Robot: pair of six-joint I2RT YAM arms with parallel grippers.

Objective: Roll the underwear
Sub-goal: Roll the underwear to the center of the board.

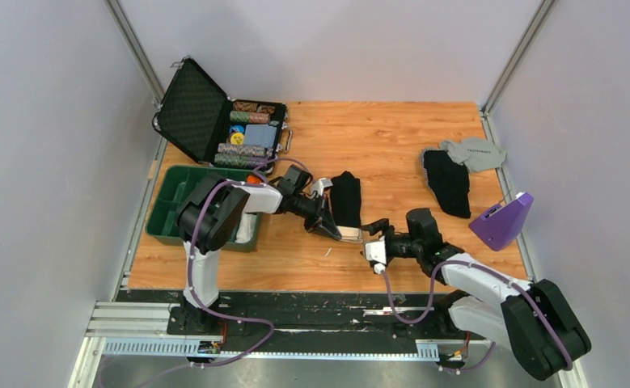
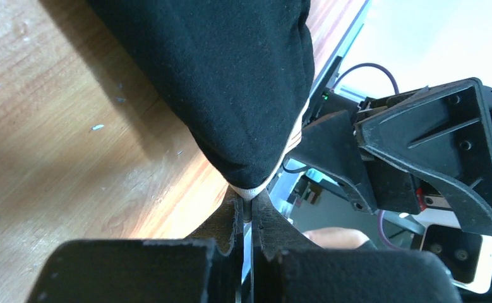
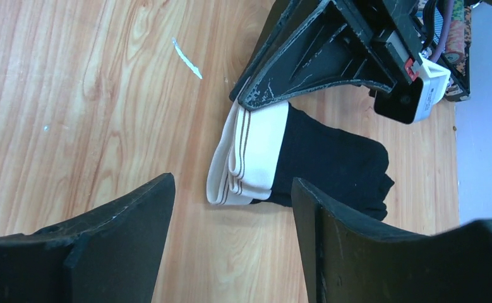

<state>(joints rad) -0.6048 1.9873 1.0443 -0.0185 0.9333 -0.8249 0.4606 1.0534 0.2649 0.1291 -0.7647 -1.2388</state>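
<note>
The underwear (image 1: 346,198) is a folded black garment with a white striped waistband (image 3: 249,154), lying on the wooden table near the middle. My left gripper (image 1: 337,230) is shut on the waistband edge; in the left wrist view the gripper (image 2: 248,203) pinches the white edge below the black cloth (image 2: 230,82). My right gripper (image 1: 369,240) is open and empty, just right of the waistband end. In the right wrist view the right gripper (image 3: 230,189) has its fingers spread, with the waistband a short way beyond them and not touched.
A second black garment (image 1: 447,182) and a light grey garment (image 1: 475,152) lie at the far right. A purple object (image 1: 501,222) sits at the right edge. A green bin (image 1: 168,212) and an open black case (image 1: 206,117) with chips stand at the left.
</note>
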